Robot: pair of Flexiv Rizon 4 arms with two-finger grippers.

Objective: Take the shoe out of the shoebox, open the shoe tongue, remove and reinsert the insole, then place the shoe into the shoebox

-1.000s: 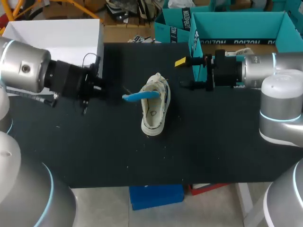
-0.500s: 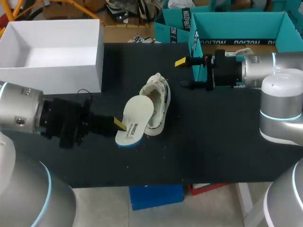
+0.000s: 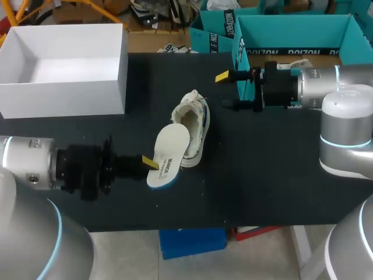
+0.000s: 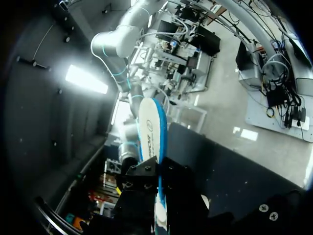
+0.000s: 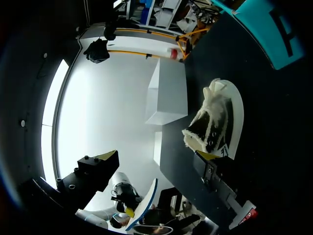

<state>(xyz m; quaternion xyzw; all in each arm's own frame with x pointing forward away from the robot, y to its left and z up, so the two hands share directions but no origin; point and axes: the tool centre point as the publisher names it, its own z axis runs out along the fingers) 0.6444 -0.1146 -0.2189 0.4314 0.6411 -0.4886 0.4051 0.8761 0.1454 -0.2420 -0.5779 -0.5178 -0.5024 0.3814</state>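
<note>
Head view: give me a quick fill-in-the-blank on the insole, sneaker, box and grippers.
The white foam insole with a blue underside is held by the robot's ____ arm.
The white canvas sneaker stands on the black ____.
The white cardboard box is ____ inside.
The right gripper is ____, with nothing between its fingers.
Missing words: left; table; empty; open.

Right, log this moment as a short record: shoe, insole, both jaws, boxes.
shoe: upright on the table, opening up, no insole inside
insole: out of the shoe, pale face up, one end in the left jaws
left jaws: shut on the insole
right jaws: open, empty, by the teal box, apart from the shoe
white shoebox: far left of the table, nothing visible inside
</note>
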